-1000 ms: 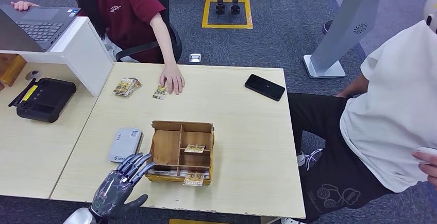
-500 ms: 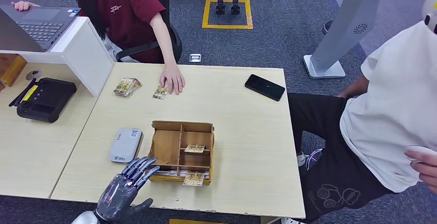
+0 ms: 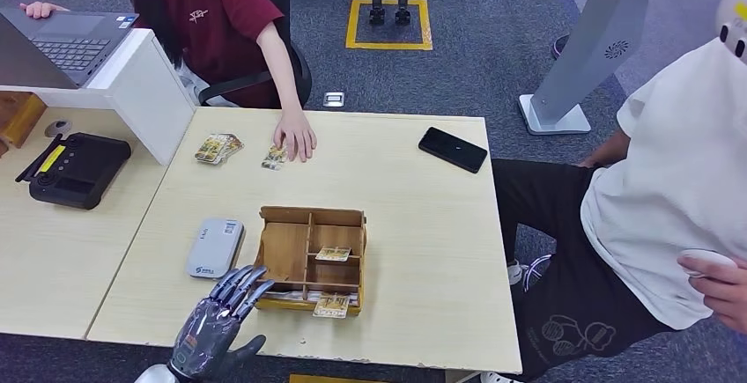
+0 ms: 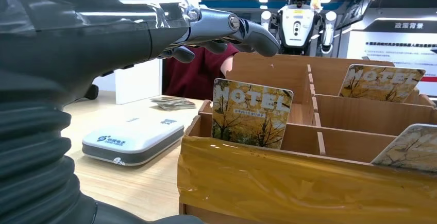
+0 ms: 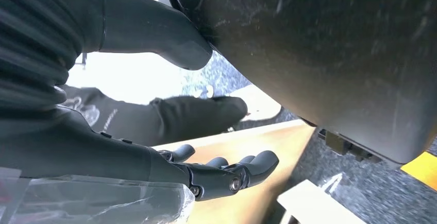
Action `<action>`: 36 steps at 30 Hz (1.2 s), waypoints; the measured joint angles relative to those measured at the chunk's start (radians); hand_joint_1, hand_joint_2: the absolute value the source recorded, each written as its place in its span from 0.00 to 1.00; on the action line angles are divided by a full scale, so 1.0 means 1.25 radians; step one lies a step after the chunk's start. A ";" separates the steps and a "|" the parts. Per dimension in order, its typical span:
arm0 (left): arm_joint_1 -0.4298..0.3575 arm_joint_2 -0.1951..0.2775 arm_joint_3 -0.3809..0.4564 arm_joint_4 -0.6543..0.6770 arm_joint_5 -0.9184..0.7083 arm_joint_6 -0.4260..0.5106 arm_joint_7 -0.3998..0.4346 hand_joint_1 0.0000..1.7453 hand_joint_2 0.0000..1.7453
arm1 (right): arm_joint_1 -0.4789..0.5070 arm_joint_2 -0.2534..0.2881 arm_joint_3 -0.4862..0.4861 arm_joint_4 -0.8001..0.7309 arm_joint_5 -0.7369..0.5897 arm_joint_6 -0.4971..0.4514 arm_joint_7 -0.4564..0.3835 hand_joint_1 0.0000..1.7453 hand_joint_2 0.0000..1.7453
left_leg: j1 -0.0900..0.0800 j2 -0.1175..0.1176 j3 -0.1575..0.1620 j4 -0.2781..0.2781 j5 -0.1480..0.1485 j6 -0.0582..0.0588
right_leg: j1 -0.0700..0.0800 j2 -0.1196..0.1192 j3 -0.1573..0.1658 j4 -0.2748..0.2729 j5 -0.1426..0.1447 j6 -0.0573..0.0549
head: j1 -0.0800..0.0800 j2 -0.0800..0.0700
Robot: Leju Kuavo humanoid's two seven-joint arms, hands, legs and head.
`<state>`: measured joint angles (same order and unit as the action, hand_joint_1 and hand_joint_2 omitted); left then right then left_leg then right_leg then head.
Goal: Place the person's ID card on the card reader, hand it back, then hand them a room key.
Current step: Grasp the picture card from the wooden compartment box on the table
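Note:
My left hand (image 3: 218, 319) hovers with fingers spread and nothing in it, at the front left corner of the wooden card box (image 3: 284, 257). "MOTEL" key cards (image 3: 333, 305) stand in the box's slots, and the left wrist view shows one (image 4: 251, 113) close beyond my fingers (image 4: 227, 27). The grey-white card reader (image 3: 214, 247) lies just left of the box. At the far edge a seated person's hand (image 3: 296, 136) rests beside a single card (image 3: 274, 158), with a small card stack (image 3: 217, 147) to its left. My right hand (image 5: 222, 174) hangs beside the table edge, fingers extended and holding nothing.
A black phone (image 3: 452, 149) lies at the far right of the table. A second person in a white shirt (image 3: 678, 189) sits close on the right, holding something white (image 3: 707, 260). A black controller (image 3: 75, 169) and a laptop (image 3: 62, 41) sit on the left desk.
My left hand has drifted slightly right, toward the box's front corner. The seated person's hand on the right has moved a little inward.

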<state>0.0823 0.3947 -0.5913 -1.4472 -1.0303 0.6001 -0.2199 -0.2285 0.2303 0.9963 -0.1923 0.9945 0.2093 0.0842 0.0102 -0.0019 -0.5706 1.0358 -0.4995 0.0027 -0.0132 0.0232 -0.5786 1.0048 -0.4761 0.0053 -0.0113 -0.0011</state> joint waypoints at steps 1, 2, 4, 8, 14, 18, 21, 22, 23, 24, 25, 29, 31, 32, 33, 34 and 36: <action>0.000 -0.003 0.000 0.002 -0.003 0.001 0.004 0.00 1.00 | 0.001 0.000 -0.007 0.000 -0.006 -0.001 0.005 0.00 1.00 | 0.000 0.000 0.000 0.000 0.000 0.000 | 0.000 0.000 0.000 0.000 0.000 0.000 | 0.000 0.000; 0.000 -0.005 0.000 0.005 -0.006 0.002 0.008 0.00 1.00 | 0.001 0.000 -0.014 0.000 -0.012 -0.004 0.010 0.00 1.00 | 0.000 0.000 0.000 0.000 0.000 0.000 | 0.000 0.000 0.000 0.000 0.000 0.000 | 0.000 0.000; 0.000 -0.008 0.000 0.009 -0.009 0.003 0.011 0.00 1.00 | 0.003 0.000 -0.031 0.000 -0.023 -0.009 0.018 0.00 1.00 | 0.000 0.000 0.000 0.000 0.000 0.000 | 0.000 0.000 0.000 0.000 0.000 0.000 | 0.000 0.000; 0.001 -0.011 0.000 0.012 -0.009 0.012 0.019 0.00 1.00 | 0.005 0.000 -0.058 0.000 -0.036 -0.016 0.030 0.00 1.00 | 0.000 0.000 0.000 0.000 0.000 0.000 | 0.000 0.000 0.000 0.000 0.000 0.000 | 0.000 0.000; 0.001 -0.015 0.000 0.014 -0.011 0.016 0.026 0.00 1.00 | 0.007 -0.001 -0.085 0.000 -0.056 -0.024 0.043 0.00 1.00 | 0.000 0.000 0.000 0.000 0.000 0.000 | 0.000 0.000 0.000 0.000 0.000 0.000 | 0.000 0.000; 0.001 -0.020 0.000 0.017 -0.022 0.029 0.043 0.00 1.00 | 0.011 -0.003 -0.118 0.000 -0.088 -0.037 0.063 0.00 1.00 | 0.000 0.000 0.000 0.000 0.000 0.000 | 0.000 0.000 0.000 0.000 0.000 0.000 | 0.000 0.000; 0.001 -0.026 0.000 0.020 -0.032 0.043 0.058 0.00 1.00 | 0.014 -0.005 -0.147 0.000 -0.113 -0.050 0.076 0.00 1.00 | 0.000 0.000 0.000 0.000 0.000 0.000 | 0.000 0.000 0.000 0.000 0.000 0.000 | 0.000 0.000; 0.001 -0.029 0.000 0.021 -0.035 0.047 0.062 0.00 1.00 | 0.015 -0.005 -0.158 0.000 -0.120 -0.054 0.080 0.00 1.00 | 0.000 0.000 0.000 0.000 0.000 0.000 | 0.000 0.000 0.000 0.000 0.000 0.000 | 0.000 0.000; 0.001 -0.031 0.000 0.021 -0.038 0.051 0.065 0.00 1.00 | 0.016 -0.006 -0.168 0.000 -0.127 -0.058 0.083 0.00 1.00 | 0.000 0.000 0.000 0.000 0.000 0.000 | 0.000 0.000 0.000 0.000 0.000 0.000 | 0.000 0.000; 0.001 -0.034 0.000 0.022 -0.039 0.053 0.067 0.00 1.00 | 0.016 -0.007 -0.178 0.000 -0.133 -0.061 0.085 0.00 1.00 | 0.000 0.000 0.000 0.000 0.000 0.000 | 0.000 0.000 0.000 0.000 0.000 0.000 | 0.000 0.000; 0.001 -0.035 0.000 0.022 -0.040 0.055 0.068 0.00 1.00 | 0.017 -0.007 -0.186 0.000 -0.138 -0.064 0.087 0.00 1.00 | 0.000 0.000 0.000 0.000 0.000 0.000 | 0.000 0.000 0.000 0.000 0.000 0.000 | 0.000 0.000; 0.002 -0.041 0.000 0.022 -0.040 0.059 0.069 0.00 1.00 | 0.020 -0.009 -0.218 0.000 -0.161 -0.077 0.097 0.00 1.00 | 0.001 0.000 0.000 0.000 0.000 0.000 | 0.000 0.000 0.000 0.000 0.000 0.000 | 0.000 0.000; 0.002 -0.046 0.000 0.022 -0.040 0.063 0.070 0.00 1.00 | 0.023 -0.009 -0.235 0.000 -0.178 -0.086 0.104 0.00 1.00 | 0.001 0.000 0.000 0.000 0.000 0.000 | 0.000 0.000 0.001 0.000 0.000 0.000 | 0.000 0.000; 0.002 -0.049 0.000 0.022 -0.040 0.064 0.071 0.00 1.00 | 0.024 -0.010 -0.245 0.000 -0.187 -0.091 0.106 0.00 1.00 | 0.001 0.000 0.000 0.000 0.000 0.000 | 0.000 0.000 0.001 0.000 0.000 0.000 | 0.000 0.000; 0.003 -0.052 0.000 0.023 -0.040 0.065 0.072 0.00 1.00 | 0.025 -0.011 -0.255 0.000 -0.195 -0.095 0.109 0.00 1.00 | 0.001 0.000 0.000 0.000 0.000 0.000 | 0.000 0.000 0.001 0.000 0.000 0.000 | 0.000 0.000; 0.003 -0.055 0.000 0.023 -0.040 0.066 0.073 0.00 1.00 | 0.026 -0.012 -0.265 0.000 -0.202 -0.099 0.110 0.00 1.00 | 0.001 0.000 0.001 0.000 0.000 0.000 | 0.000 0.000 0.001 0.000 0.000 0.000 | 0.000 0.000; 0.005 -0.057 0.000 0.023 -0.039 0.066 0.075 0.00 1.00 | 0.028 -0.014 -0.280 0.000 -0.210 -0.103 0.112 0.00 1.00 | 0.001 0.000 0.001 0.000 0.000 0.000 | 0.000 0.000 0.001 0.000 0.000 0.000 | 0.000 0.000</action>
<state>0.0886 0.3232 -0.5917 -1.4183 -1.0796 0.6825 -0.1258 -0.1933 0.2132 0.6458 -0.1926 0.7318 0.0805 0.2238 0.0109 -0.0018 -0.5698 1.0358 -0.4996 0.0027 -0.0129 0.0233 -0.5777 1.0044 -0.4761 0.0052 -0.0115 -0.0010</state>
